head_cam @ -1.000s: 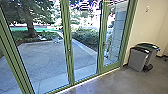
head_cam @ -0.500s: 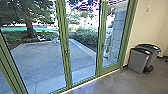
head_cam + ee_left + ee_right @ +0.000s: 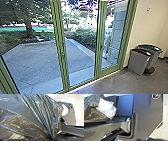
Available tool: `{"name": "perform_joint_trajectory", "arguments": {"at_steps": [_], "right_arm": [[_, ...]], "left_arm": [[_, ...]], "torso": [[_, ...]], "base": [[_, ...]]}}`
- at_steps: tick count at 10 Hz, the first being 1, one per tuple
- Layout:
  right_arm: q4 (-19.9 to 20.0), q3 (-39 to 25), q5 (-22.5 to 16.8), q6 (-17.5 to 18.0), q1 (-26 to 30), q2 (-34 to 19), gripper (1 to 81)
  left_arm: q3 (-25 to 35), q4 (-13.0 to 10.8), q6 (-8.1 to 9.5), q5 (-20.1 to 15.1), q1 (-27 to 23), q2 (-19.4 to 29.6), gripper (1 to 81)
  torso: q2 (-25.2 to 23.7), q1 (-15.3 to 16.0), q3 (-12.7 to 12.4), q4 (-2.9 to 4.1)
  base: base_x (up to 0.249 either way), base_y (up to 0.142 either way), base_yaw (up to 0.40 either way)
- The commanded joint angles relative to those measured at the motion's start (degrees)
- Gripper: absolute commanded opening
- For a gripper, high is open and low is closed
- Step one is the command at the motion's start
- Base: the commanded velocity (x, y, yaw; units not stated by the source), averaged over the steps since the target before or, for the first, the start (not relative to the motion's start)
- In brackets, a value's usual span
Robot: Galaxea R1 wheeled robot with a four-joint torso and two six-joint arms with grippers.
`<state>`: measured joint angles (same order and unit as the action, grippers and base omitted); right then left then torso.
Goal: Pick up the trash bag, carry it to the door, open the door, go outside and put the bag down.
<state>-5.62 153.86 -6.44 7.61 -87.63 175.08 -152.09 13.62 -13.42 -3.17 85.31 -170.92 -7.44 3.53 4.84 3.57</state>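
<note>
The green-framed glass door [image 3: 99,37] stands shut ahead in the head view, with a small handle on its frame. In the left wrist view the dark, shiny trash bag [image 3: 31,117] hangs stretched, its folds drawn together to a narrow point at my left gripper [image 3: 52,138], which is shut on it. Part of the trash bag [image 3: 91,110] also shows in the right wrist view, beside a crumpled whitish piece. How my right gripper stands cannot be made out.
Two grey bins with dark lids [image 3: 139,61] stand against the pale wall right of the glass. Beyond the panes lie a paved yard [image 3: 45,58], shrubs and a tree [image 3: 29,28]. A green upright post [image 3: 60,47] divides the glazing.
The whole head view has shifted a little, so my camera has moved relative to the glazing and the bins. The door remains shut.
</note>
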Motion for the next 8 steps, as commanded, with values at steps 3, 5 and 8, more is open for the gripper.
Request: {"name": "perform_joint_trajectory", "arguments": {"at_steps": [3,5,8], "right_arm": [[-0.53,-0.32,-3.5,-0.31,2.85,1.0,81.1],[-0.62,0.29,-3.58,-0.31,2.85,1.08,81.1],[-0.71,0.38,-3.58,-0.4,2.93,1.17,81.1]], "left_arm": [[0.13,0.18,-0.2,-3.69,-2.38,-0.04,1.0],[0.21,0.27,-0.11,-3.77,-2.38,-0.12,1.0],[0.21,0.18,-0.11,-3.77,-2.38,-0.3,1.0]], "torso": [[0.0,0.0,0.0,0.0],[0.0,0.0,0.0,0.0],[0.0,0.0,0.0,0.0]], "base": [[0.163,-0.098,0.0],[0.163,-0.105,0.0],[0.163,-0.119,0.0]]}}
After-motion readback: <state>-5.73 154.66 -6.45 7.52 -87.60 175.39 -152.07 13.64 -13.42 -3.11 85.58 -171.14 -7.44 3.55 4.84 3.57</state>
